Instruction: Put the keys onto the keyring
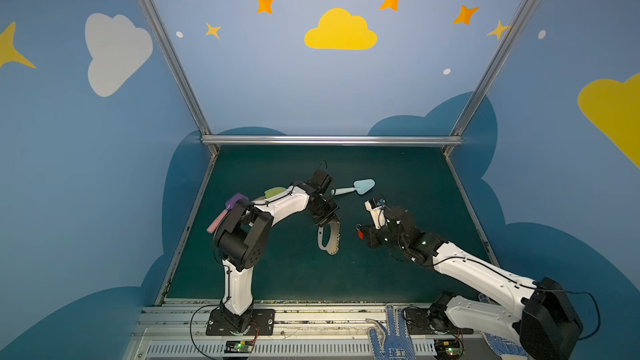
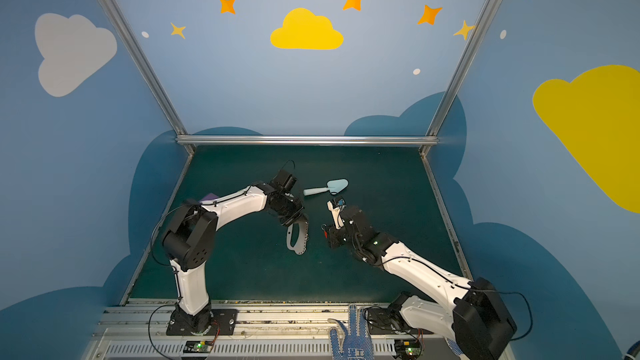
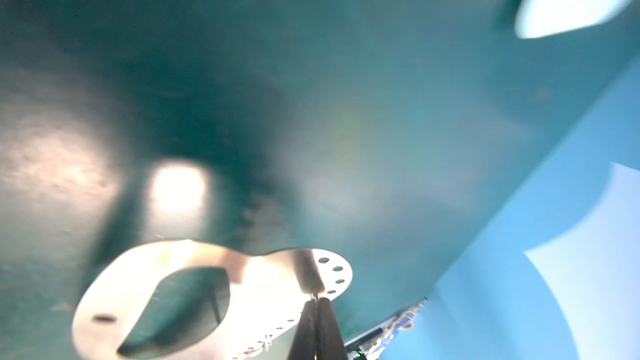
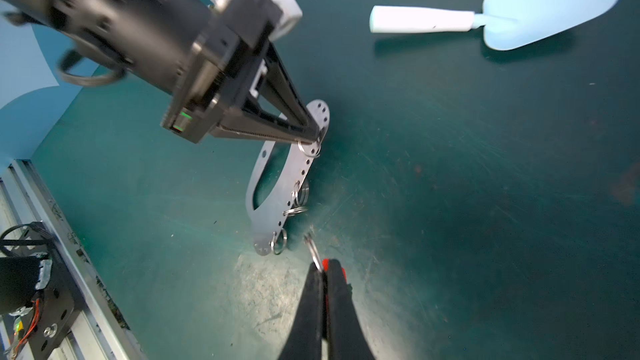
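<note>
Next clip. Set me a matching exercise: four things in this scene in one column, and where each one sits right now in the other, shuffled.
Things:
1. keyring
2. keys
3. light blue shovel
4. dotted glove

Places:
A. lying free on the green mat
B. pinched in the right gripper
C. on the front rail, off the mat
D. clamped at its holed edge by the left gripper

Pairs: 1-D, 2-B, 3-A, 4-C
</note>
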Action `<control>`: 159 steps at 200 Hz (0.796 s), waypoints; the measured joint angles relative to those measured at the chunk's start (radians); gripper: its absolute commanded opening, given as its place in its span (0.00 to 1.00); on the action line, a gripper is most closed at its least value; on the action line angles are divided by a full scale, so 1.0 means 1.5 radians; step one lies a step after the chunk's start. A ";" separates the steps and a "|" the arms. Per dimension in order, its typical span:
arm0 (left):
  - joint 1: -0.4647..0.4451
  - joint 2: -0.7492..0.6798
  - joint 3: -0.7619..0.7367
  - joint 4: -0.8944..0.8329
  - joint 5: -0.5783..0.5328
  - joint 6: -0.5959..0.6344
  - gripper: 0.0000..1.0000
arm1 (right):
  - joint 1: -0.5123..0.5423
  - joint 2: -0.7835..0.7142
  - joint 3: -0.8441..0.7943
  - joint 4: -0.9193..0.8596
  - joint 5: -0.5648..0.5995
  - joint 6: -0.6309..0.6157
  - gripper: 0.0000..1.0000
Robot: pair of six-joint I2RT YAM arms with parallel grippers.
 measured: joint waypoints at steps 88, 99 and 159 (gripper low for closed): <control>0.003 -0.049 -0.067 0.108 0.028 -0.013 0.04 | 0.073 0.100 0.049 0.101 0.090 -0.038 0.00; 0.003 -0.051 -0.072 0.116 0.029 -0.013 0.04 | 0.086 0.106 0.054 0.109 0.116 -0.048 0.00; 0.004 -0.065 -0.082 0.148 0.031 -0.015 0.04 | 0.131 0.120 0.056 0.139 0.236 -0.095 0.00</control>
